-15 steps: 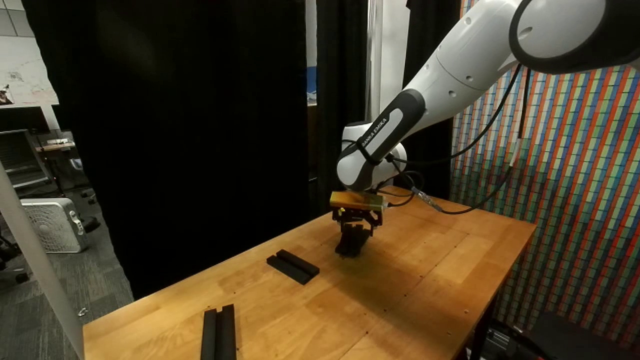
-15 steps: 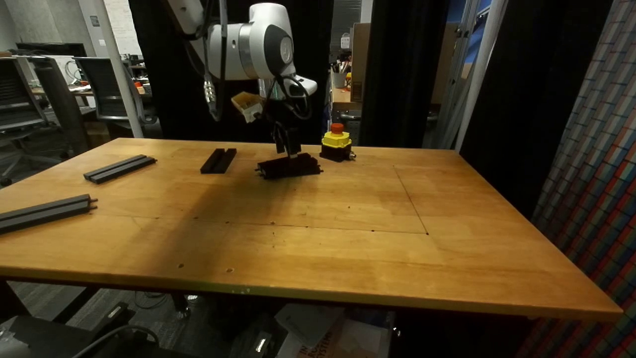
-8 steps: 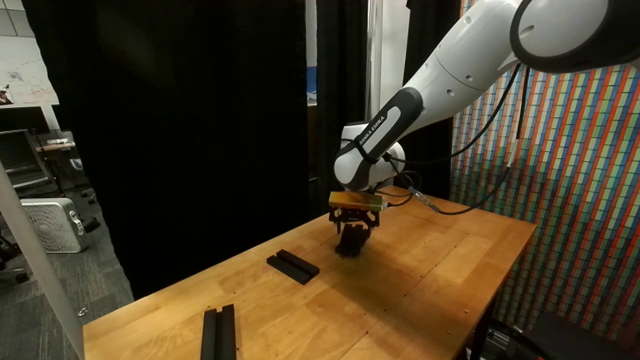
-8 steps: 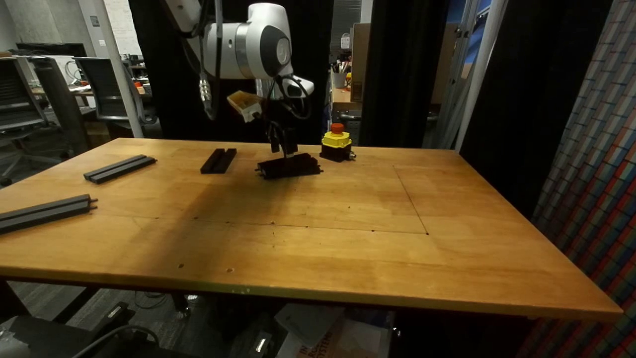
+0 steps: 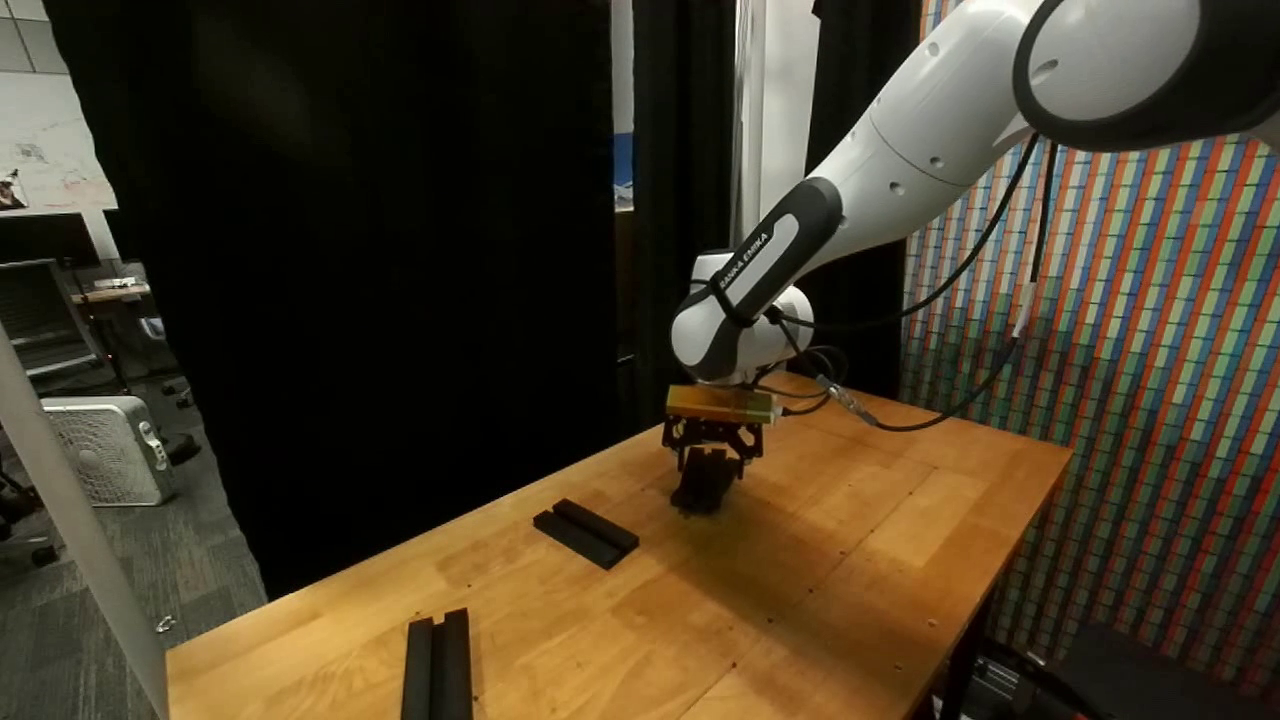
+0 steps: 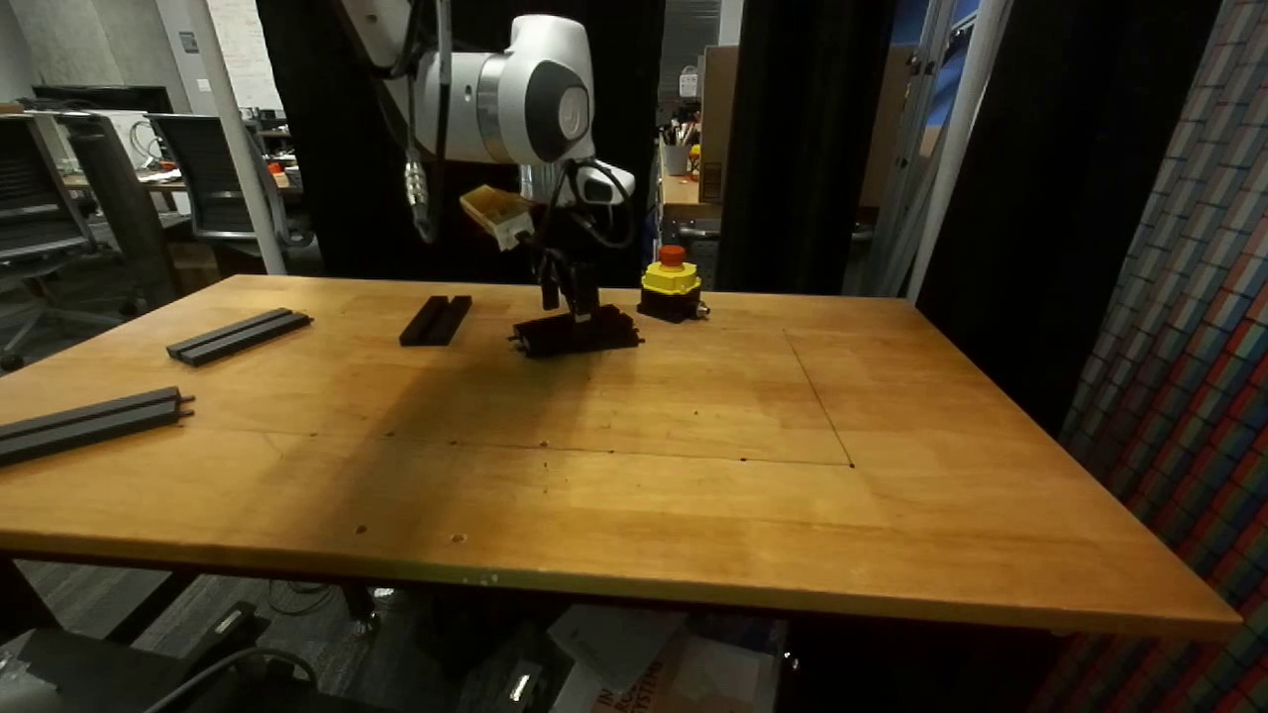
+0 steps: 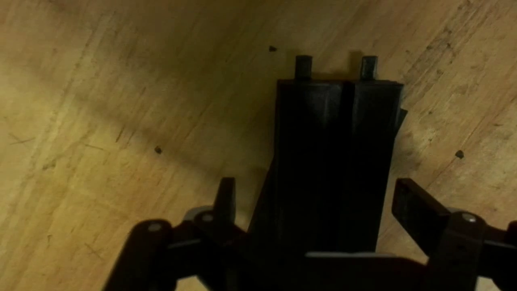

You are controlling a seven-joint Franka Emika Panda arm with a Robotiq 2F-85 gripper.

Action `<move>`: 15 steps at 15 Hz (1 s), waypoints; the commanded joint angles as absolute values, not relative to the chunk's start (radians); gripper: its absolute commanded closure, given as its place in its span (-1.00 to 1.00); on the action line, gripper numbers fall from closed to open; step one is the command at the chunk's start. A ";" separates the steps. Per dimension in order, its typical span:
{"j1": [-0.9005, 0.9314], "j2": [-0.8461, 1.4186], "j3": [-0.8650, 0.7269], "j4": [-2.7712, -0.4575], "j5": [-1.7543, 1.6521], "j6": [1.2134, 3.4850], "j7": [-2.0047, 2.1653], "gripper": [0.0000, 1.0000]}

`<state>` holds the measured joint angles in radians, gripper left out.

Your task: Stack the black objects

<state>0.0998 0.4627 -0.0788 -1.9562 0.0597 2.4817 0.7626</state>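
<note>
Two black objects lie stacked beneath my gripper, and this stack shows in both exterior views. In the wrist view the upper black object has a lengthwise groove and two pegs at its end. The lower one shows only at the edges, turned at a slight angle under it. My gripper is open, with one finger on each side of the stack and wood showing in both gaps. Three more black objects lie flat: one close by, one farther off, one at the table's left.
A yellow-and-red rounded object on a black base stands just beside the stack in an exterior view. The wooden table ends at a black curtain behind. Cables hang from the arm.
My gripper shifted slightly to the left in both exterior views half a second ago, then back to the right. It stays over the stack. The black objects have not moved.
</note>
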 commanded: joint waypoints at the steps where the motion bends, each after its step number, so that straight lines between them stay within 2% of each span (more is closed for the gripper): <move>1: 0.081 0.486 -0.064 -1.922 0.095 2.465 0.712 -1.00; 15: 0.097 0.540 -0.069 -1.839 0.082 2.412 0.703 -1.00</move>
